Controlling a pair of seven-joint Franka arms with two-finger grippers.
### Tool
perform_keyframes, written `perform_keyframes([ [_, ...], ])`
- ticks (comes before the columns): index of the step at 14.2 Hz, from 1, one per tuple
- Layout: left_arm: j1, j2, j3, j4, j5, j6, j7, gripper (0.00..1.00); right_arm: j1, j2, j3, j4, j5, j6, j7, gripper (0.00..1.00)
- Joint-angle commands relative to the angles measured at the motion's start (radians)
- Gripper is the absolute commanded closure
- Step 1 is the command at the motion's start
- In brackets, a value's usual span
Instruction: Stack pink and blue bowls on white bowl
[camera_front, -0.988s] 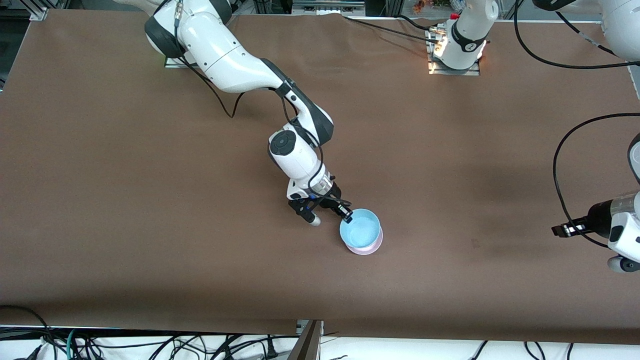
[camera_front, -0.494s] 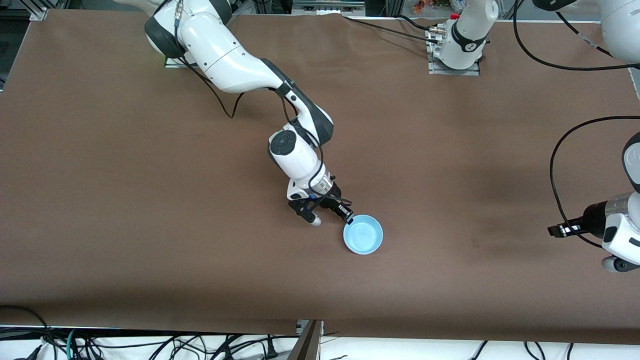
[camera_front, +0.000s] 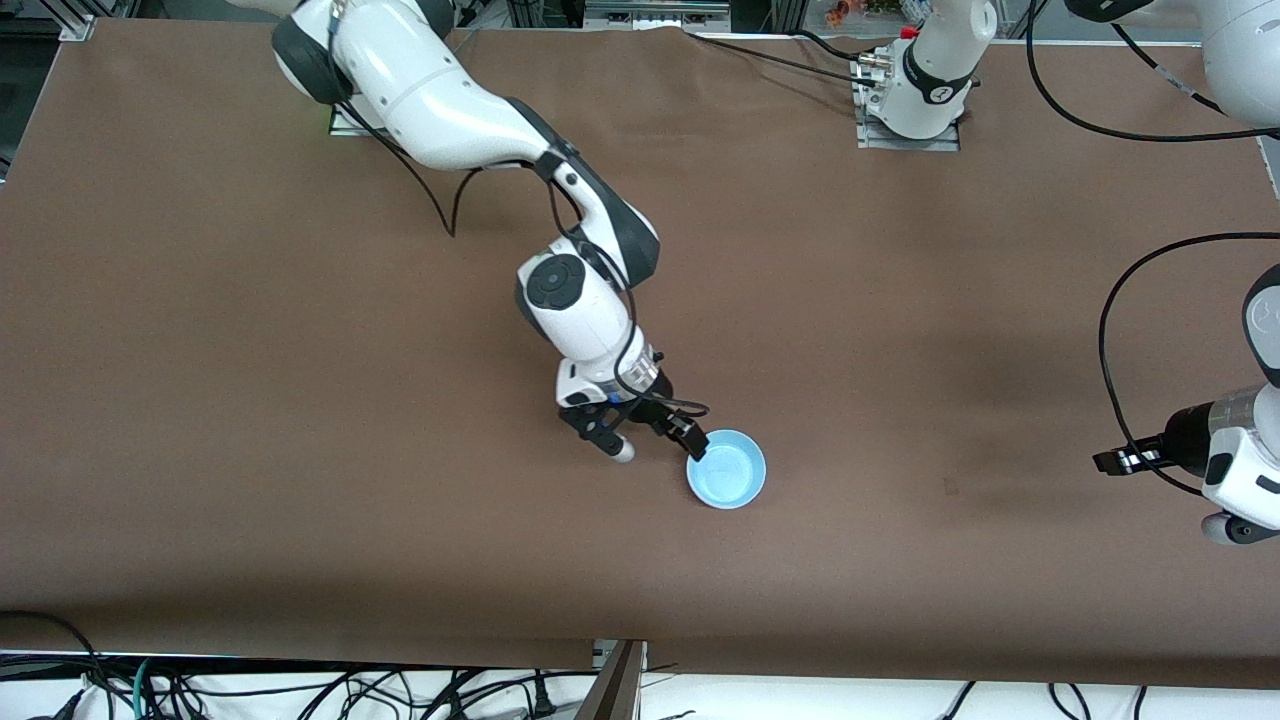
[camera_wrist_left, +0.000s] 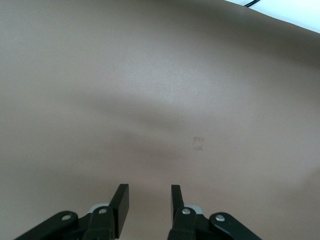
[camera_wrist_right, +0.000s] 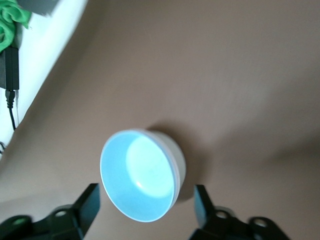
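While the right claw is spread apart beside it, the blue bowl is released; the left claw is held parted over the bench

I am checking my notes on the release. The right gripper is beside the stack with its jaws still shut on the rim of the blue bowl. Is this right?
Not quite. The right gripper is beside the stack, but its jaws are open, one on each side of the blue bowl and gripping nothing. The right wrist view shows this. The blue bowl sits nested on top of the stack.
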Motion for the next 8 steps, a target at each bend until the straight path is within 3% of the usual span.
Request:
perform_keyframes([
  [1,-0.001,-0.018,-0.006,-0.021,0.019,0.010,0.020,0.57,-0.082,-0.177,-0.002,-0.081,-0.008,-0.278,-0.260,0.00],
  [4,-0.007,-0.018,-0.009,-0.021,0.019,0.010,0.020,0.57,-0.200,-0.392,-0.003,-0.206,-0.006,-0.576,-0.538,0.00],
  [6,-0.019,-0.018,-0.009,-0.021,0.019,0.010,0.020,0.56,-0.282,-0.586,-0.009,-0.397,-0.006,-0.667,-0.740,0.00],
  [8,-0.024,-0.025,-0.009,-0.035,0.019,0.008,0.020,0.54,-0.300,-0.807,-0.074,-0.623,-0.014,-0.704,-0.897,0.00],
])
